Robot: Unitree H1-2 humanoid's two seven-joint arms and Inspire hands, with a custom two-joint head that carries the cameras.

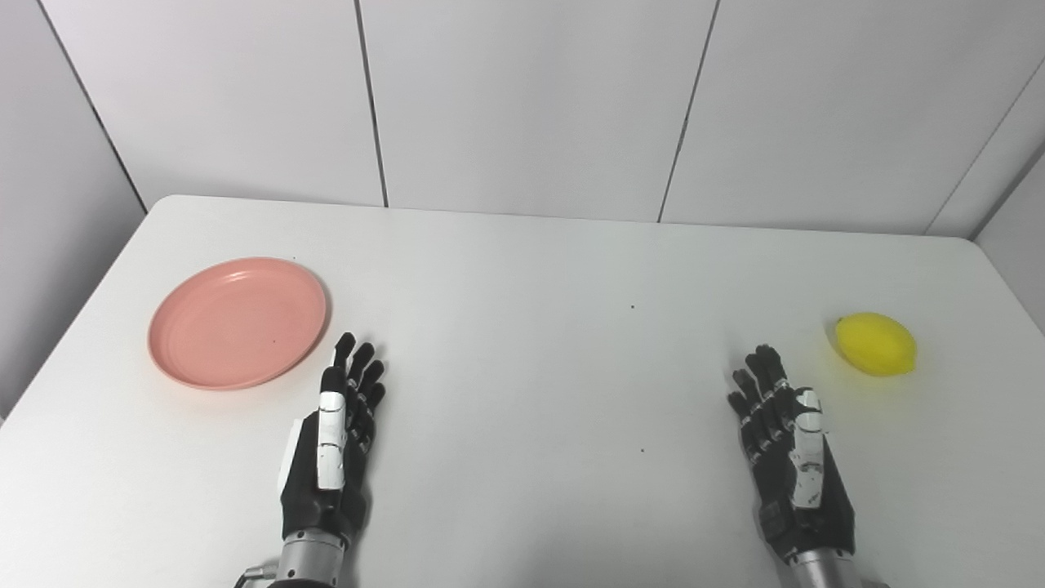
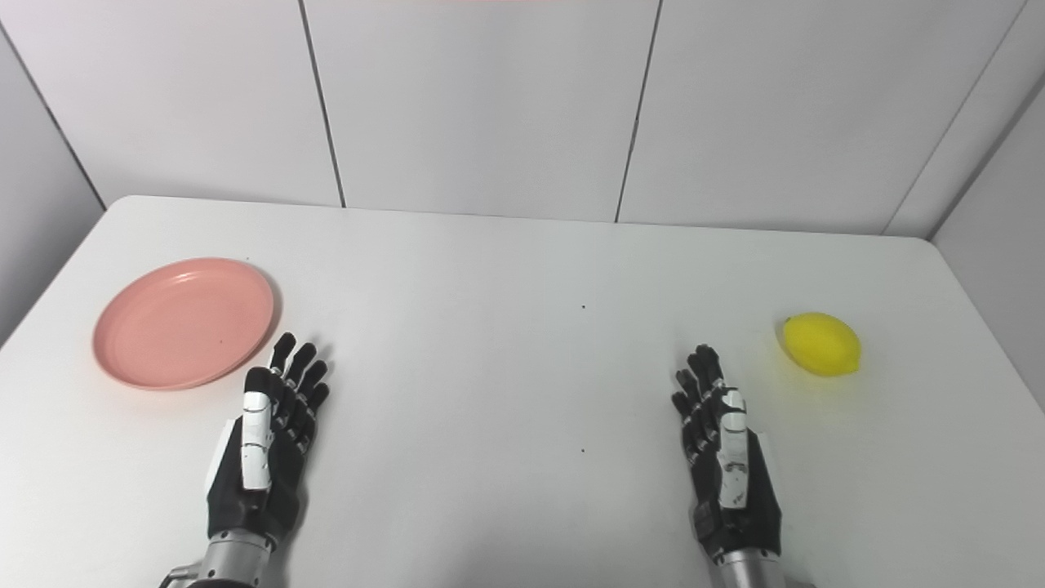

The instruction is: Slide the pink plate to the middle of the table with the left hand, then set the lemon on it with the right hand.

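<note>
Over on the far left of the white bench (image 1: 522,269), the pink plate (image 1: 237,322) is seen lying flat, nowhere near the middle, and nothing is sitting on it. Just to its right and a bit nearer the front edge, the left hand (image 1: 333,445) is stretched out over the bench with its fingers (image 1: 357,367) straight and spread apart, nothing held. The fingertips are close to the plate's near-right rim but a gap can be made out, so no contact there. Whether the palm is actually resting on the surface can't be told from these views.

The middle of the bench is taken up only by a couple of tiny dark specks (image 1: 632,307).

Further right, the right hand (image 1: 790,449) is laid out the same way: fingers extended and apart, nothing gripped, pointing away from the robot. The lemon (image 1: 875,344) is found just past it to the upper right, lying on its side near the right edge, clearly apart from the fingertips.
</note>
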